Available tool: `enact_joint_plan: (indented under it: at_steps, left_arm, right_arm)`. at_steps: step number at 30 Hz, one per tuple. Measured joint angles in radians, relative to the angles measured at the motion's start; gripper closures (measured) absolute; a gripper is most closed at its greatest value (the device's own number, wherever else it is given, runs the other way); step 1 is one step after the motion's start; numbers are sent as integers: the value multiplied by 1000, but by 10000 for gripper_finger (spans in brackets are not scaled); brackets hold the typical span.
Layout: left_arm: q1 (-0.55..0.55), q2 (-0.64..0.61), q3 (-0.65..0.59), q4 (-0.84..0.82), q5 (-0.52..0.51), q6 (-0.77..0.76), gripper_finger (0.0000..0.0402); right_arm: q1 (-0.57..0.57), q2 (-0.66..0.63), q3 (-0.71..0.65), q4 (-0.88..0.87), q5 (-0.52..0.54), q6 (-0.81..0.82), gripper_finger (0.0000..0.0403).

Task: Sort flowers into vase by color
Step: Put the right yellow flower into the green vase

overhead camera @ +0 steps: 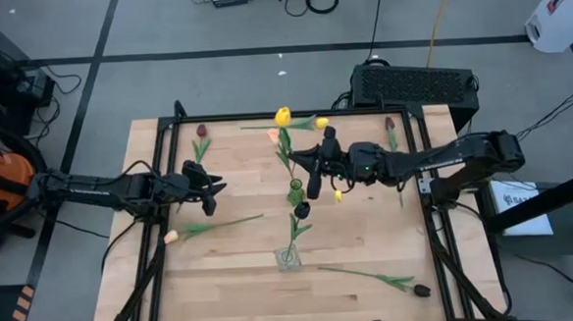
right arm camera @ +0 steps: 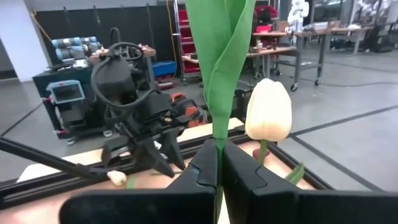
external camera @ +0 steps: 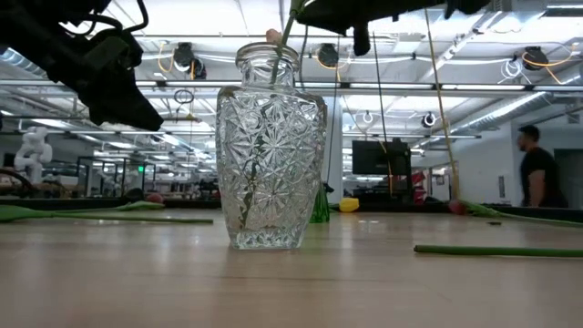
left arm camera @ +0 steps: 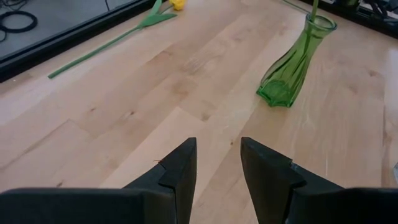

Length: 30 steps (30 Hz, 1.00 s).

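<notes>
My right gripper [right arm camera: 219,152] hovers over the table's middle [overhead camera: 312,169], shut on a flower whose head is yellow. Just beside it the green vase [overhead camera: 295,190] holds a pale yellow tulip [right arm camera: 268,109]. The clear cut-glass vase [external camera: 270,146] stands nearer the front edge with a dark flower [overhead camera: 301,211] in it. Lying flat are a peach tulip [overhead camera: 171,235], a dark one [overhead camera: 421,290], two maroon ones [overhead camera: 201,132] [overhead camera: 390,123] and a yellow one [overhead camera: 321,122]. My left gripper [left arm camera: 217,149] waits open above the table's left side. My right gripper pinches the flower's green stem [right arm camera: 218,144] between its two fingers, where a long leaf starts. The fingers come level from the table's right side and lie across the stem. The flower stands upright, its leaf [right arm camera: 217,62] rising above the fingers; its lower end is hidden.
Black frame rails [overhead camera: 168,147] edge the table's left, right and far sides. A black box [overhead camera: 415,83] sits behind the far edge. A person [external camera: 537,178] stands in the room beyond. Bare wood [overhead camera: 224,272] lies at the front left.
</notes>
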<state>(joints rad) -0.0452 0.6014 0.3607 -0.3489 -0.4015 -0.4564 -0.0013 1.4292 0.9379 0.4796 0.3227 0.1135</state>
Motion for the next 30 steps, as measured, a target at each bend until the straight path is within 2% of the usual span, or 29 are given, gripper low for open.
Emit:
enact_joint_plan:
  at_steps: [7, 26, 30]
  left_arm:
    - [0, 0, 0, 0, 0, -1, 269]
    - [0, 0, 0, 0, 0, -1, 269]
    - [0, 0, 0, 0, 0, 0, 269]
  right_arm:
    - [0, 41, 0, 69, 28, -53, 402]
    - [3, 42, 0, -92, 43, -47, 402]
    - [3, 42, 0, -124, 43, -3, 402]
